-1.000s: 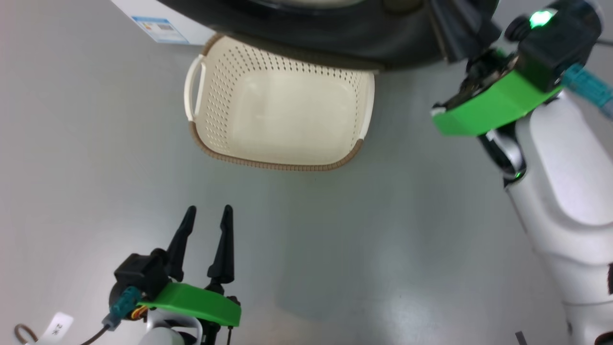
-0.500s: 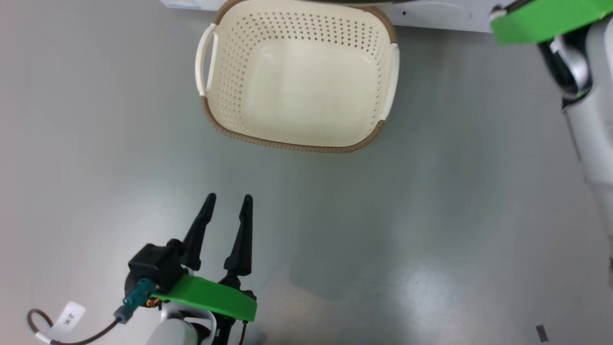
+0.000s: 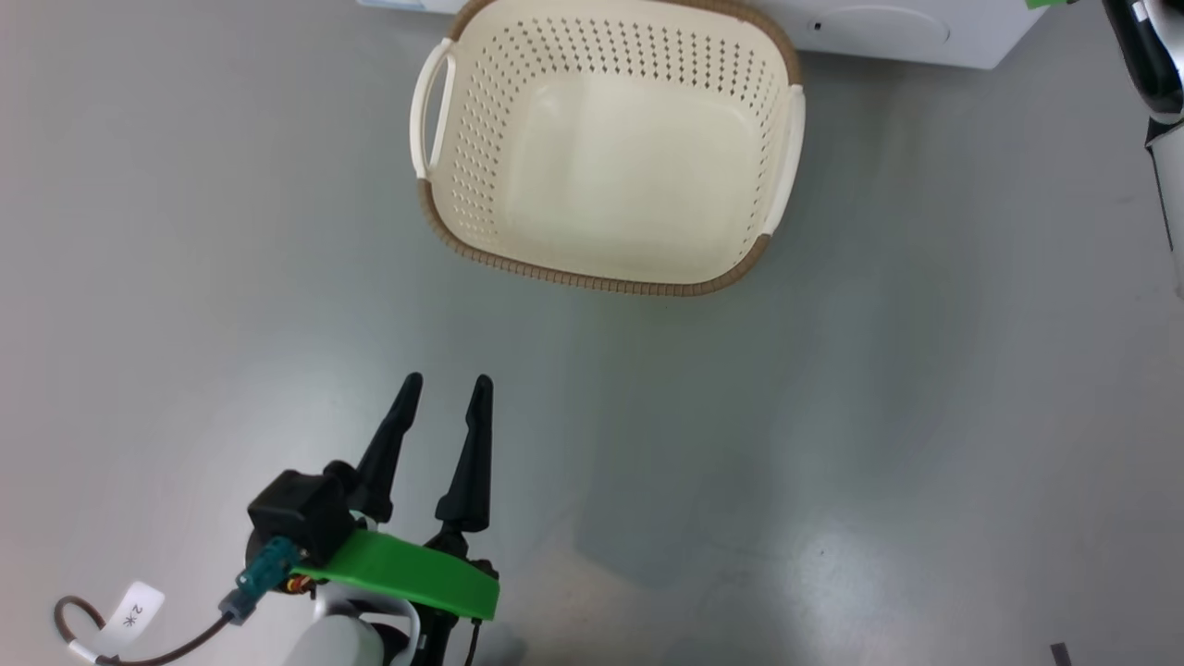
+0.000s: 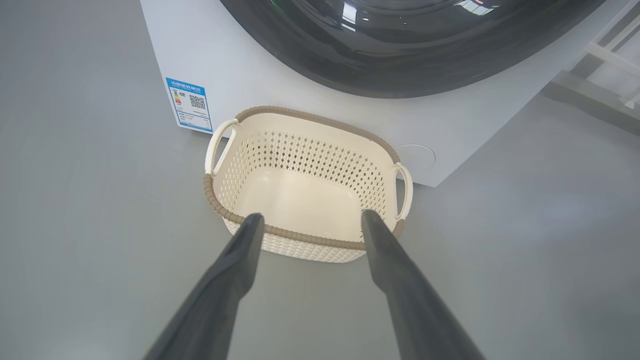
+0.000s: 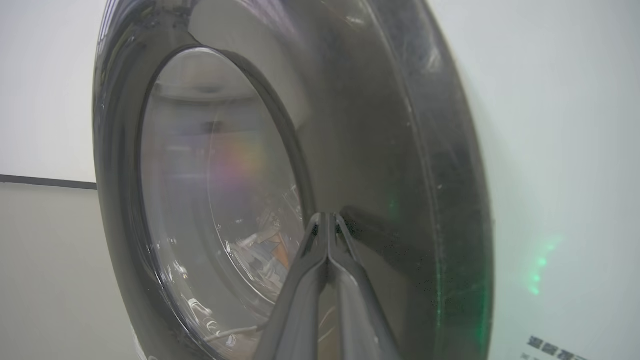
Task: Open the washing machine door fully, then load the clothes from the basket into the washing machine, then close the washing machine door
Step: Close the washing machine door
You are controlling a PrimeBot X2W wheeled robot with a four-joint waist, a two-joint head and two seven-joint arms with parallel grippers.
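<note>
The floor (image 3: 832,462) is smooth, grey and glossy.

Head view: The basket (image 3: 601,280) stands on the floor at top centre, its far wall just beside the white base of the washing machine (image 3: 879,32). Its cream bottom is bare. The left gripper (image 3: 447,381) hangs at lower left, well apart from the basket, fingers pointing toward it, jaws released and holding nothing. A section of the pale right arm (image 3: 1170,185) is at the right edge.

Left wrist view: The two dark fingers are spread wide, framing the near brown rim of the basket without touching it. Behind the basket rises the machine's white front, carrying a blue label sticker (image 4: 190,104) at its lower corner. The washing machine door (image 4: 400,65) lies against that front, with its glossy black rim uppermost.

Right wrist view: The right gripper (image 5: 327,216) has its jaws clenched, fingers pressed together and gripping nothing, tips at the door's black rim beside the glass bowl (image 5: 215,175). Blurred blue and orange patches (image 5: 272,247) show through the glass; what they are cannot be told.
</note>
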